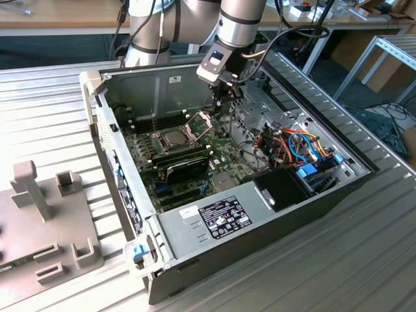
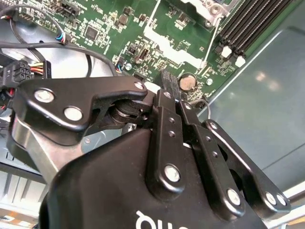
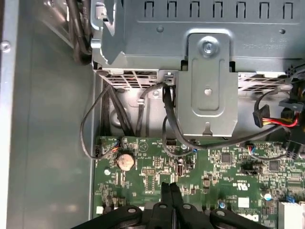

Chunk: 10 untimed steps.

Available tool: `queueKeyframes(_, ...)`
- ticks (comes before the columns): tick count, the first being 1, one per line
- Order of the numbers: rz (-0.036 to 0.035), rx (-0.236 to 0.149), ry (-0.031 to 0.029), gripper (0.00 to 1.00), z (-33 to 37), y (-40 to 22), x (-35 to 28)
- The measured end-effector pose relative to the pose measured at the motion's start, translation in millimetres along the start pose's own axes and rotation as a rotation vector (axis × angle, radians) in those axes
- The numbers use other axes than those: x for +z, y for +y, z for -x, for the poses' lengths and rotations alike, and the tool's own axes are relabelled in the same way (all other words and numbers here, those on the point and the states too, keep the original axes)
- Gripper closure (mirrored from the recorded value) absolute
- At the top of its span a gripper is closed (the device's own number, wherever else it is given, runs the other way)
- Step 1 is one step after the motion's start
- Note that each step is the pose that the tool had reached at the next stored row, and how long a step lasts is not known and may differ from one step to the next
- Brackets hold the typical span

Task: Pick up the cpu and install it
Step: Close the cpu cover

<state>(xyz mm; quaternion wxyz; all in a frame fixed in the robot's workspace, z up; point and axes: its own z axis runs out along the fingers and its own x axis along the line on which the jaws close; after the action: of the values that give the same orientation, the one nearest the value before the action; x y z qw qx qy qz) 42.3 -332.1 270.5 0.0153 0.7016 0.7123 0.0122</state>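
Table: a ribbed metal table (image 1: 364,260) spans the exterior view from edge to edge.
Computer case: an open computer case (image 1: 156,91) lies on its side in the middle of the exterior view, with its inside facing up.
Arm: the arm (image 1: 240,19) comes down from the upper middle of the exterior view into the far part of the case.
Green board: the green board (image 1: 146,153) covers the case floor toward the exterior view's left. It also shows in both wrist views (image 2: 143,19) (image 3: 214,176).
Power box: a grey power box (image 1: 221,211) fills the near part of the case.
Black card: a black card (image 1: 185,166) stands across the board, just in front of the socket.
Gripper: the gripper (image 1: 224,104) hangs above the board, just beside the raised frame on the exterior view's right. In both wrist views (image 2: 167,78) (image 3: 169,185) its fingers are pressed together with nothing between them.
Frame: the shiny hinged frame (image 1: 200,121) stands tilted open, between the gripper and the socket.
Cpu: the cpu (image 1: 171,138) lies flat in the socket at the centre of the exterior view, left of the frame. Its dull grey top faces up. It is square, so neither side is longer, and its edges run in line with the board's edges, slanted across the picture.
Battery: a round battery (image 3: 125,161) sits on the board near the fingertips.
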Motion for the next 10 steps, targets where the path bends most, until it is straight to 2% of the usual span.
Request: queueKeyframes(10,-0.0001,0.0,-0.0001,0.89,0.0,1.2,21.8)
